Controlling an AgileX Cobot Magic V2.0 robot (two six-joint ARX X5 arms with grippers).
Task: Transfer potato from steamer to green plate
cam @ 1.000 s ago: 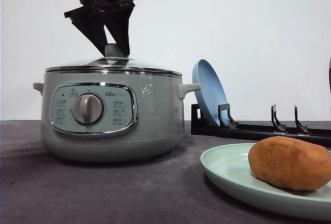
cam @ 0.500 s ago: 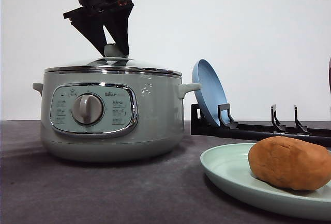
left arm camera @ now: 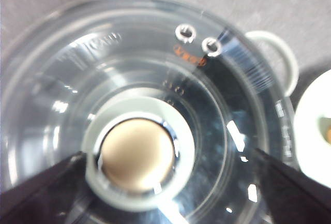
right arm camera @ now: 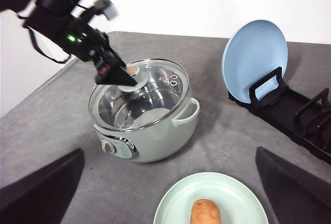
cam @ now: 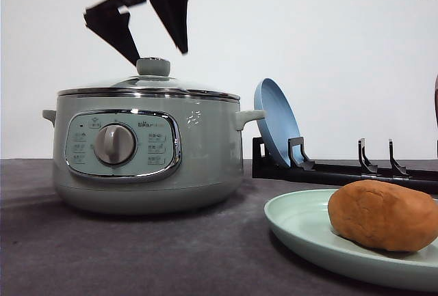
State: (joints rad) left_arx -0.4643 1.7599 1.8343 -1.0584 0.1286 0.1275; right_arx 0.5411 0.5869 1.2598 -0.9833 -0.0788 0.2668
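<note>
I see the potato (cam: 382, 214) lying on the green plate (cam: 301, 231), right of the steamer (cam: 147, 149). My left gripper (cam: 159, 55) hangs spread wide above the lid knob (cam: 153, 67); my right gripper is open too.

The scene is lit brightly and evenly. White glare spots are seen on the glass lid (left arm camera: 227, 131). A soft shadow is cast on the worktop (cam: 137, 248). The left wrist view is blurred.

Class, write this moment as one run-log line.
potato: on green plate | steamer: lid on | left gripper: open above lid knob | right gripper: open
</note>
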